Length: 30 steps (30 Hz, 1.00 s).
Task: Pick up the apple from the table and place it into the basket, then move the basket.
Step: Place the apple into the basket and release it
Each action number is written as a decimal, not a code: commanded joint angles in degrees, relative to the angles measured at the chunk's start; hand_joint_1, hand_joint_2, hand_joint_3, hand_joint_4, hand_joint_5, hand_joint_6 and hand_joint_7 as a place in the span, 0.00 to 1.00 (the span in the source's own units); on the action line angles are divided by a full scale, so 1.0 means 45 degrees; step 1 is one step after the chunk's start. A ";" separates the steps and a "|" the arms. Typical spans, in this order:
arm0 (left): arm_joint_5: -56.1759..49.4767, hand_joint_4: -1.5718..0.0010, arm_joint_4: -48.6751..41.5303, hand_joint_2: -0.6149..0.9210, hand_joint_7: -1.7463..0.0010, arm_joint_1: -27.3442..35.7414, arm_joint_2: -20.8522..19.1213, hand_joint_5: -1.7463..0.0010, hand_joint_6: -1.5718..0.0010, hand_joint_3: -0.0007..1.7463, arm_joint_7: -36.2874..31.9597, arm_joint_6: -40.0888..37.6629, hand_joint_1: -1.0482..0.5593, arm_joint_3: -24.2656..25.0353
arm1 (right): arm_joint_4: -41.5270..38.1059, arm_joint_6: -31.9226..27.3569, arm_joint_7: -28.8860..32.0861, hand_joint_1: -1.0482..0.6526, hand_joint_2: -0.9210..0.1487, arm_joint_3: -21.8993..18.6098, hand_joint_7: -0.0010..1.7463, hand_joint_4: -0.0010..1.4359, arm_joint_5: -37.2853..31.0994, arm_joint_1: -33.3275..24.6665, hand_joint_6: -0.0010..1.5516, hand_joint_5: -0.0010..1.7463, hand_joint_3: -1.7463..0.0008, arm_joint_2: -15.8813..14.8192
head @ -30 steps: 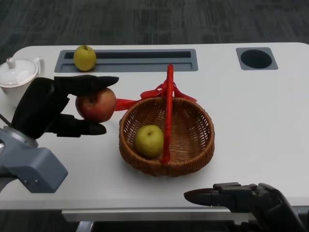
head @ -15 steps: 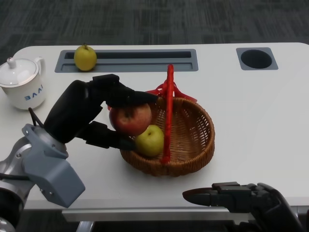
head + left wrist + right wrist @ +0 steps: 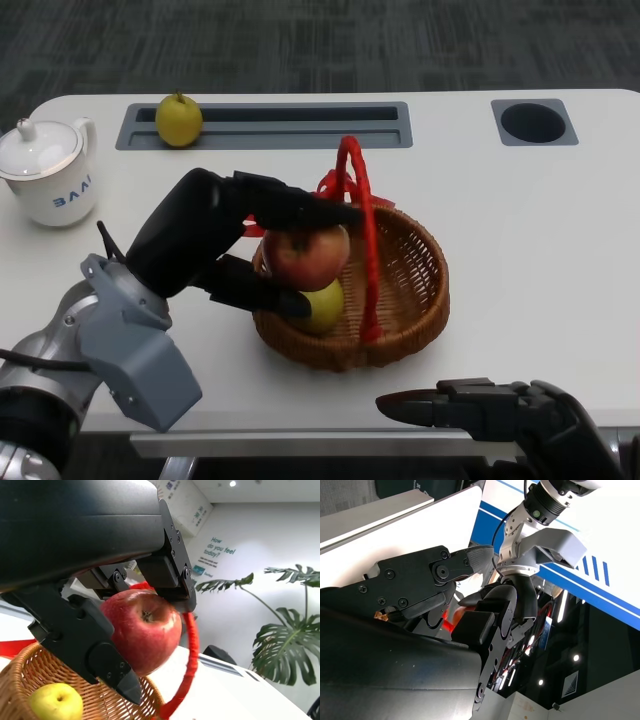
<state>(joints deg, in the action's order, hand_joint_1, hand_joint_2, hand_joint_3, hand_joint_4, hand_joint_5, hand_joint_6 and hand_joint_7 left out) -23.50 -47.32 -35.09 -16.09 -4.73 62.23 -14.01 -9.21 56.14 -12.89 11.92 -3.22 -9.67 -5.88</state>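
My left robot hand (image 3: 235, 240) grips the red apple (image 3: 306, 256) between fingers above and a finger below, holding it over the near-left part of the wicker basket (image 3: 405, 330). From my left wrist, the apple (image 3: 142, 630) sits clamped between the black fingers (image 3: 95, 650), stem end facing the camera, above the basket's woven wall (image 3: 30, 672). Beneath the apple, inside the basket, lies a yellow-green fruit (image 3: 325, 305), partly covered by my lower finger and the apple; I cannot tell whether the two fruits touch. The basket's red handle (image 3: 362, 230) arches upright just beside the apple, on its right, with a red ribbon tied at its far end.

My right robot hand (image 3: 470, 408) hovers above the near edge of the counter (image 3: 540, 240), well apart from the basket, fingers stretched out toward the left and holding nothing.

Elsewhere on the counter: a white teapot (image 3: 45, 178) at the far left, a second yellow-green fruit (image 3: 179, 119) resting in the grey recessed tray (image 3: 300, 125) along the far side, and a round dark cup hole (image 3: 533, 122) at the far right.
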 commanded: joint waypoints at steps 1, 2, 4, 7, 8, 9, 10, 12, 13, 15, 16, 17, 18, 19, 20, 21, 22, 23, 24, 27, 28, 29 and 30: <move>-0.0290 0.15 -0.0692 0.84 1.00 -0.0324 0.0052 0.95 0.21 0.00 -0.0006 -0.0138 0.71 -0.0120 | 0.0024 0.0082 0.0105 0.33 0.01 -0.0045 0.00 0.67 0.0123 -0.0094 0.57 0.00 1.00 -0.0048; -0.0368 0.15 -0.0905 0.84 1.00 -0.0396 0.0097 0.95 0.22 0.00 -0.0078 -0.0129 0.71 -0.0136 | 0.0030 0.0094 0.0109 0.33 0.01 -0.0053 0.00 0.67 0.0107 -0.0103 0.57 0.00 1.00 -0.0052; -0.0573 0.16 -0.1255 0.83 1.00 -0.0521 0.0154 0.96 0.23 0.00 -0.0279 -0.0128 0.71 -0.0160 | 0.0026 0.0121 0.0114 0.33 0.01 -0.0073 0.00 0.67 0.0069 -0.0110 0.57 0.00 1.00 -0.0067; -0.1055 0.22 -0.1547 0.81 1.00 -0.0657 0.0133 0.99 0.29 0.00 -0.0684 -0.0280 0.66 -0.0220 | 0.0055 0.0081 0.0094 0.33 0.01 -0.0078 0.00 0.67 0.0084 -0.0140 0.56 0.00 1.00 -0.0101; -0.1205 0.25 -0.1607 0.80 1.00 -0.0688 0.0108 0.99 0.32 0.00 -0.0791 -0.0353 0.64 -0.0250 | 0.0075 0.0056 0.0089 0.33 0.01 -0.0077 0.00 0.67 0.0096 -0.0158 0.56 0.00 1.00 -0.0108; -0.1332 0.28 -0.1653 0.79 1.00 -0.0711 0.0078 1.00 0.34 0.00 -0.0866 -0.0428 0.62 -0.0282 | 0.0097 0.0034 0.0085 0.33 0.01 -0.0076 0.00 0.67 0.0111 -0.0176 0.56 0.00 1.00 -0.0114; -0.1441 0.32 -0.1682 0.78 1.00 -0.0727 0.0043 1.00 0.38 0.00 -0.0922 -0.0488 0.59 -0.0316 | 0.0112 0.0026 0.0082 0.33 0.01 -0.0077 0.00 0.67 0.0124 -0.0187 0.56 0.00 1.00 -0.0119; -0.1559 0.37 -0.1709 0.78 1.00 -0.0740 -0.0022 1.00 0.43 0.00 -0.0926 -0.0557 0.55 -0.0369 | 0.0123 0.0032 0.0072 0.33 0.01 -0.0083 0.00 0.67 0.0143 -0.0183 0.57 0.00 1.00 -0.0135; -0.1556 0.40 -0.1726 0.77 1.00 -0.0747 -0.0056 1.00 0.45 0.00 -0.0836 -0.0558 0.53 -0.0396 | 0.0129 0.0028 0.0062 0.33 0.01 -0.0087 0.00 0.67 0.0151 -0.0173 0.57 0.00 1.00 -0.0150; -0.1443 0.47 -0.1773 0.78 1.00 -0.0777 -0.0136 1.00 0.51 0.00 -0.0454 -0.0539 0.48 -0.0460 | 0.0151 -0.0011 0.0029 0.33 0.01 -0.0083 0.00 0.67 0.0194 -0.0151 0.57 0.00 1.00 -0.0186; -0.1348 0.52 -0.1782 0.78 1.00 -0.0803 -0.0201 1.00 0.56 0.00 -0.0139 -0.0545 0.45 -0.0508 | 0.0162 -0.0038 0.0008 0.33 0.01 -0.0077 0.00 0.66 0.0229 -0.0139 0.57 0.00 1.00 -0.0206; -0.1267 0.58 -0.1769 0.79 1.00 -0.0828 -0.0270 1.00 0.61 0.01 0.0168 -0.0571 0.41 -0.0552 | 0.0166 -0.0054 -0.0007 0.33 0.01 -0.0072 0.00 0.66 0.0259 -0.0127 0.57 0.00 1.00 -0.0219; -0.1234 0.63 -0.1721 0.80 1.00 -0.0859 -0.0370 1.00 0.65 0.01 0.0479 -0.0620 0.37 -0.0609 | 0.0158 -0.0057 -0.0015 0.33 0.01 -0.0068 0.00 0.66 0.0284 -0.0113 0.57 0.00 1.00 -0.0225; -0.1235 0.71 -0.1647 0.81 1.00 -0.0891 -0.0490 1.00 0.72 0.01 0.0784 -0.0689 0.30 -0.0671 | 0.0145 -0.0056 -0.0019 0.33 0.01 -0.0066 0.00 0.66 0.0301 -0.0100 0.57 0.00 1.00 -0.0228; -0.1250 0.79 -0.1579 0.83 1.00 -0.0923 -0.0610 1.00 0.78 0.01 0.1046 -0.0747 0.23 -0.0725 | 0.0128 -0.0053 -0.0020 0.33 0.01 -0.0064 0.00 0.67 0.0314 -0.0088 0.57 0.00 1.00 -0.0231; -0.1265 0.85 -0.1521 0.84 1.00 -0.0956 -0.0731 1.00 0.85 0.01 0.1285 -0.0795 0.17 -0.0778 | 0.0108 -0.0050 -0.0022 0.33 0.01 -0.0061 0.00 0.67 0.0326 -0.0074 0.57 0.00 1.00 -0.0235; -0.1225 0.92 -0.1492 0.86 1.00 -0.0982 -0.0817 1.00 0.91 0.01 0.1493 -0.0818 0.11 -0.0805 | 0.0089 -0.0051 -0.0026 0.33 0.01 -0.0059 0.00 0.67 0.0339 -0.0062 0.57 0.00 1.00 -0.0240; -0.1141 0.96 -0.1487 0.87 1.00 -0.1005 -0.0875 1.00 0.95 0.01 0.1674 -0.0815 0.07 -0.0811 | 0.0065 -0.0043 -0.0029 0.33 0.01 -0.0059 0.00 0.67 0.0349 -0.0047 0.57 0.00 1.00 -0.0246; -0.1027 0.98 -0.1498 0.88 1.00 -0.1028 -0.0915 1.00 0.97 0.01 0.1841 -0.0796 0.05 -0.0803 | 0.0042 -0.0033 -0.0033 0.33 0.01 -0.0061 0.00 0.67 0.0358 -0.0029 0.57 0.00 1.00 -0.0251; -0.0618 1.00 -0.1552 0.89 1.00 -0.1107 -0.1014 1.00 0.99 0.01 0.2329 -0.0732 0.01 -0.0729 | -0.0017 -0.0015 -0.0054 0.33 0.01 -0.0080 0.00 0.67 0.0391 0.0036 0.57 0.00 1.00 -0.0274; -0.0491 1.00 -0.1554 0.89 1.00 -0.1123 -0.1041 1.00 0.99 0.01 0.2473 -0.0728 0.01 -0.0705 | -0.0029 -0.0014 -0.0063 0.33 0.01 -0.0088 0.00 0.67 0.0401 0.0053 0.57 0.00 1.00 -0.0283; -0.0370 1.00 -0.1538 0.89 1.00 -0.1128 -0.1070 1.00 0.99 0.01 0.2591 -0.0716 0.01 -0.0676 | -0.0037 -0.0009 -0.0066 0.33 0.01 -0.0099 0.00 0.67 0.0404 0.0068 0.57 0.00 1.00 -0.0292; -0.0254 0.99 -0.1510 0.89 1.00 -0.1123 -0.1099 1.00 0.99 0.01 0.2682 -0.0691 0.01 -0.0639 | -0.0050 0.0010 -0.0067 0.33 0.01 -0.0114 0.00 0.67 0.0419 0.0089 0.57 0.00 1.00 -0.0301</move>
<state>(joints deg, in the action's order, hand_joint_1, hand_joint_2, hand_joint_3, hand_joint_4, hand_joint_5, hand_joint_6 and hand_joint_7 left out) -25.83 -54.70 -39.35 -19.58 6.21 58.83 -17.43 -9.15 56.09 -13.19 11.91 -2.19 -9.68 -6.59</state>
